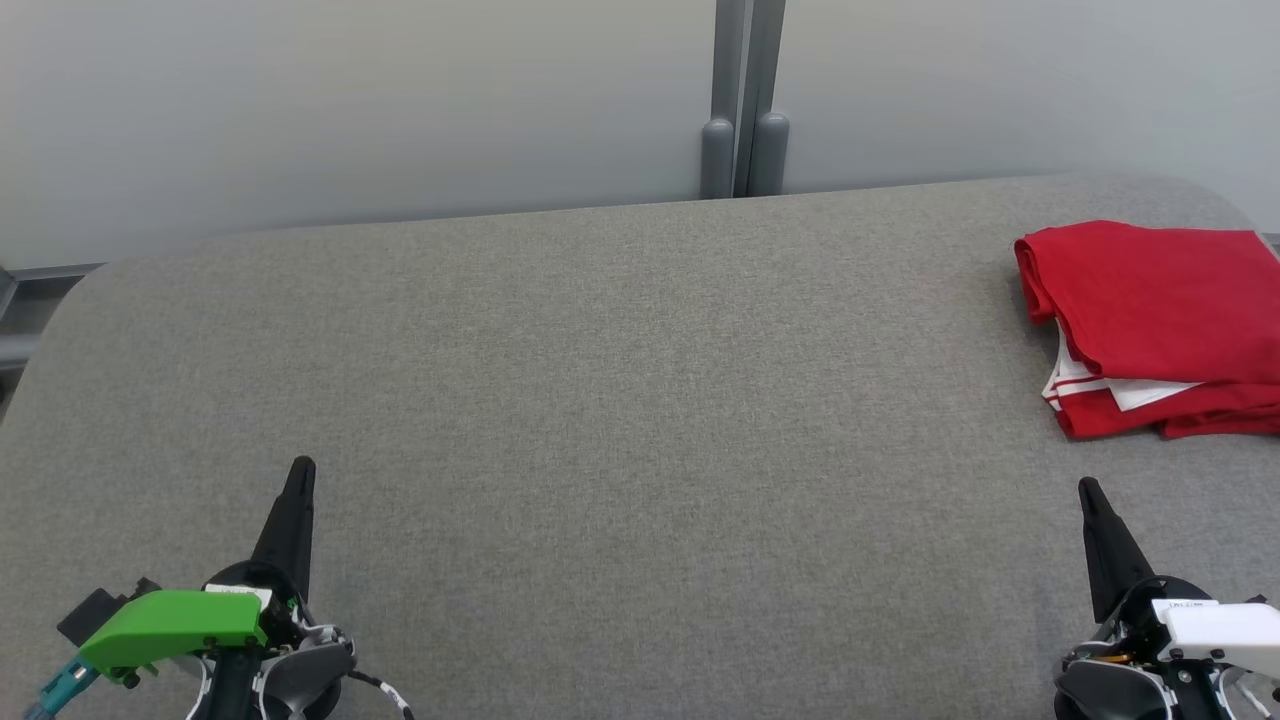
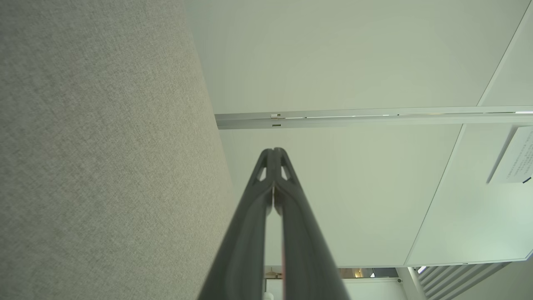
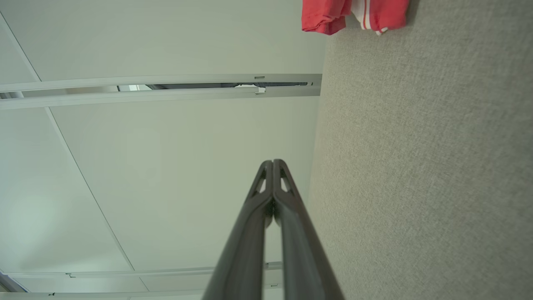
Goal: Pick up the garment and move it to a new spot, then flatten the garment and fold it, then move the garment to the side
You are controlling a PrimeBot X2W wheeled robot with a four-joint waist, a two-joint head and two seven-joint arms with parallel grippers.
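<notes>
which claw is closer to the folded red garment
The right claw, white-housed, just short of the garment; the green-housed left claw is far across.

This is an office-like test room or lab bay, not a home. A broad counter [image 1: 600,400] with rounded corners, covered in plain grey woven fabric, stands against pale, bare partition panels [image 1: 350,100]. At twelve o'clock in the head view two panels meet at a grey metal post [image 1: 745,100]. In the left wrist view an aluminium rail [image 2: 354,116] runs across the panels, a printed paper notice [image 2: 516,156] hangs at three o'clock, and pale slats [image 2: 441,277], like a blind, show at five o'clock.
</notes>
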